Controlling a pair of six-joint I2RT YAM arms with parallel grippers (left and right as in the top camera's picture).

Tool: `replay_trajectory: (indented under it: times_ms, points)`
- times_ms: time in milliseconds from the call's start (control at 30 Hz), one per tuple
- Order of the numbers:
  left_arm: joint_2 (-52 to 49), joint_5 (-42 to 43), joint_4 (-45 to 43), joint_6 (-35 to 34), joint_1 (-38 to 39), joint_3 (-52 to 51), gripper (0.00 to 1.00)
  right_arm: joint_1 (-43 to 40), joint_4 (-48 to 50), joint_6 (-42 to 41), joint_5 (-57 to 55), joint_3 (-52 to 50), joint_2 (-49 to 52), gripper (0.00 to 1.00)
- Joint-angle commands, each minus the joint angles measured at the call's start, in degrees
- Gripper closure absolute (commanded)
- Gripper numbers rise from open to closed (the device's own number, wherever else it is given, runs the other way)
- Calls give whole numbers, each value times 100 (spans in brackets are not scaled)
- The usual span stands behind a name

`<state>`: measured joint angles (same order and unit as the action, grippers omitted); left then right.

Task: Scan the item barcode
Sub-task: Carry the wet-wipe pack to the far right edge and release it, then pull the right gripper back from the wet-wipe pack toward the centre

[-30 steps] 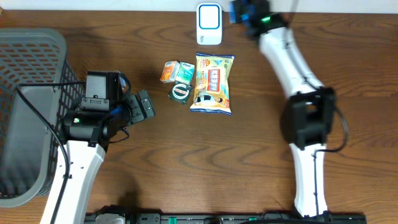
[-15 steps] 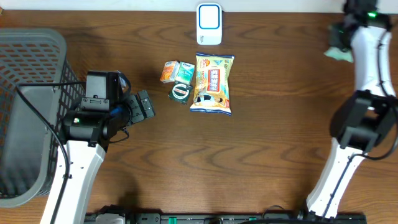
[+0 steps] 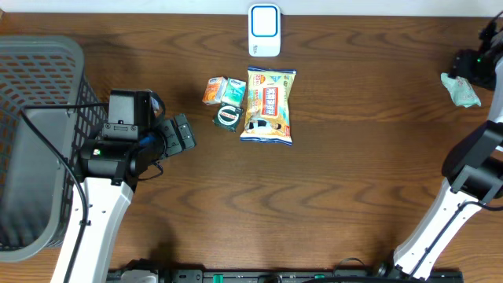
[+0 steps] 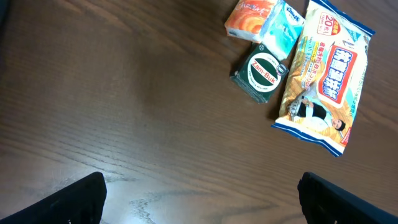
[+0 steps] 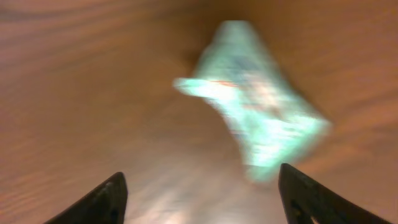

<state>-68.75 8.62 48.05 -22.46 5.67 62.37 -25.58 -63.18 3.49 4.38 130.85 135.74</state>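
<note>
The right hand point(image 3: 475, 63) sits at the far edge of the tabletop point(image 3: 346, 181), its fingers spread and gripping nothing. The pale green packet point(image 3: 461, 88) lies flat on the wood just beside that hand, a little nearer the robot's base than the fingertips, and I cannot tell whether they touch. In the wrist view the right hand's two dark fingertips point(image 5: 112, 196) stand wide apart at the bottom of the picture. The packet point(image 5: 258, 121) lies ahead of them, off toward the right-side finger and clear of both. That view is blurred, so no print or barcode can be read on it.

The white scanner point(image 3: 264, 30) stands well away from the right hand, across the tabletop at the back edge.

The left hand point(image 3: 179, 135) is also spread open and empty. Ahead of its fingers lie a snack bag point(image 4: 323, 81), a dark green packet with a round label point(image 4: 262, 71), an orange pack point(image 4: 249, 15) and a light blue tissue pack point(image 4: 281, 28), all clustered close together. A grey basket point(image 3: 31, 118) sits behind the left arm.
</note>
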Motion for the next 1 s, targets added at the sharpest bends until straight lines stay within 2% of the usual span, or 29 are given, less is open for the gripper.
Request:
replay_trajectory:
  times_ms: [0,167,233,367,500,767,967]
  points:
    - [-11,-74,13,15,-35,50,2,273,0,-46,1646,33,-105,42]
    - [-11,-74,15,15,-35,50,3,595,70,-42,1130,31,-92,84]
    - [-11,-74,15,15,-35,50,2,695,151,-42,699,26,-61,92]
    - [-11,-74,15,15,-35,50,2,822,553,-39,140,-166,-37,92]
    - [-11,-74,13,15,-35,50,2,820,1182,4,83,-557,-37,93]
    - [-11,-74,13,15,-35,50,2,610,3158,2,2,-1993,-37,92]
    - [-11,-74,13,15,-35,50,2,363,4041,2,-4,-2669,-37,91]
